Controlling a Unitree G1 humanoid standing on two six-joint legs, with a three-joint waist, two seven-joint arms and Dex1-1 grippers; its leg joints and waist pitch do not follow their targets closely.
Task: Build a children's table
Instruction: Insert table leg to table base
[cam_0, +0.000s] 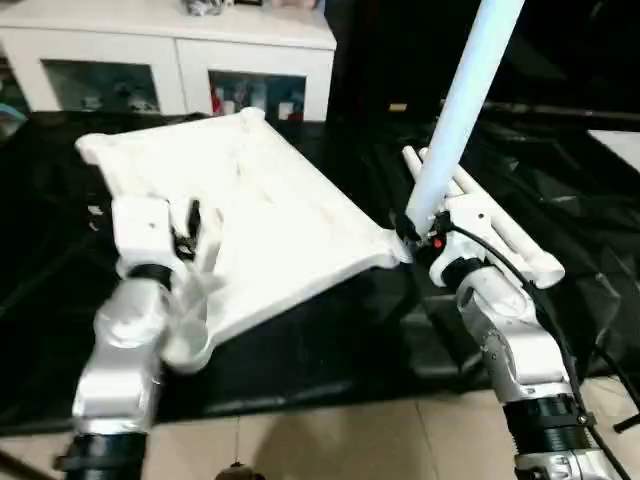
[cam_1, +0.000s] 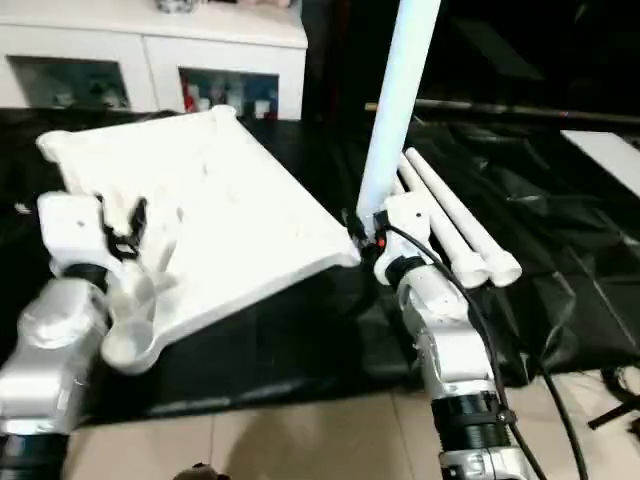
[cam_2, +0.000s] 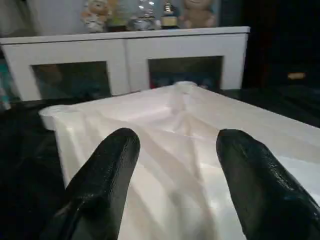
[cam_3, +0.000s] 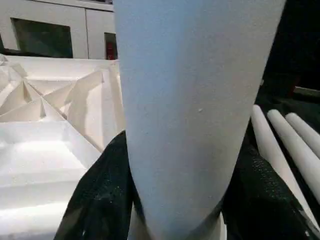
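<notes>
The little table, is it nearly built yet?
Not yet. The tabletop lies underside up, with no leg standing free in a socket. The right pincer grips one leg upright at the near right corner. The left pincer is open over the tabletop. Three legs lie waiting beside it.

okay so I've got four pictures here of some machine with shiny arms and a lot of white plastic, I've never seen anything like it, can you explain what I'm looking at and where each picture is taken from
This is a humanoid robot assembling a children's table. Two pictures come from cameras in its head, looking down over its silver forearms. The other two come from a camera on each wrist, looking along that gripper's black fingers.

On a black-covered surface lies the tabletop, a white square turned ribbed side up. Beside it lie three loose legs, long white tubes.

The right gripper holds a fourth leg nearly upright at the tabletop's near corner. The left gripper, fingers apart, is at the tabletop's near edge. Behind stands a white glass-door cabinet.
</notes>
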